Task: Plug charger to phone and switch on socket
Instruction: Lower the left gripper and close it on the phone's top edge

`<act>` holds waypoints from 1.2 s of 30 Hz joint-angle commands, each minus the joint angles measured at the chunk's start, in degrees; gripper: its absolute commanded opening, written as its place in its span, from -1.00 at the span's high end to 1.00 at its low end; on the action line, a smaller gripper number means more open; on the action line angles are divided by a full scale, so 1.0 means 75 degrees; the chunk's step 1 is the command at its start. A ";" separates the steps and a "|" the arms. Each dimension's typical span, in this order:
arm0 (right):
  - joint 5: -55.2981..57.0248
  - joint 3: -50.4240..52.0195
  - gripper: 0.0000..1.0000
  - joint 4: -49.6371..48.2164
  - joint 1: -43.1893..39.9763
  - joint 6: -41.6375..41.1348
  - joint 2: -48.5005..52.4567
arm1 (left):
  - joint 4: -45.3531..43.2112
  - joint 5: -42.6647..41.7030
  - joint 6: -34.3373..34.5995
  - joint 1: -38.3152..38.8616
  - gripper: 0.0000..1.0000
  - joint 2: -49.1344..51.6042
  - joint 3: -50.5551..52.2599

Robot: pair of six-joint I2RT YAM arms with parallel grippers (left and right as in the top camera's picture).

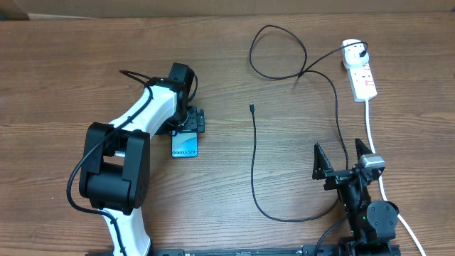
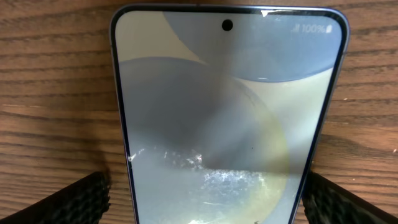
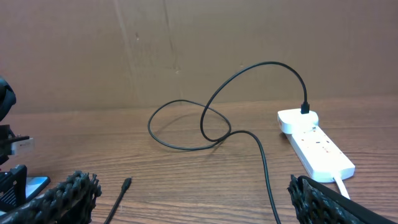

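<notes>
Your left gripper is standing open astride the phone, which is lying left of the desk's middle. Your right gripper is hanging open by the near edge; the charger is trailing to the socket at the far-right corner.

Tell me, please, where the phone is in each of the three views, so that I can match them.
Overhead: the phone lies left of centre.
Left wrist: the phone fills the middle, seen close.
Right wrist: the phone shows only as a blue sliver at the lower left edge, as far as I can tell.
Shared landmark: the charger tip lies right of the phone in the overhead and right wrist views; it is not in the left wrist view.
</notes>
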State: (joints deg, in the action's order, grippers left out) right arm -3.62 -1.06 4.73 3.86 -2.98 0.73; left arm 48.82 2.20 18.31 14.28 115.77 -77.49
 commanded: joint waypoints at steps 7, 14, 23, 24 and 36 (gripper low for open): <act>0.0076 0.0082 -1.00 -0.0029 0.0050 0.0009 -0.0076 | 0.0006 0.0041 0.0137 0.0055 -0.87 0.0152 0.0251; 0.0076 0.0082 -0.99 -0.0029 0.0050 0.0009 -0.0076 | -0.0326 -0.0140 0.0140 0.0055 -0.87 0.0152 0.0638; 0.0076 0.0082 -1.00 -0.0029 0.0050 0.0009 -0.0076 | -0.0405 -0.0239 0.0140 0.0055 -0.63 0.0152 0.0667; 0.0076 0.0082 -0.99 -0.0029 0.0050 0.0009 -0.0076 | -0.0405 -0.0239 0.0140 0.0055 -0.60 0.0152 0.0667; 0.0076 0.0082 -1.00 -0.0029 0.0050 0.0009 -0.0076 | -0.0338 -0.0236 0.0137 0.0050 -0.48 0.0149 0.0545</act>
State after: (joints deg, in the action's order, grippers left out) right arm -3.60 -1.06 4.73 3.86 -2.98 0.73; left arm 45.82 1.28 18.55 14.28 114.65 -75.09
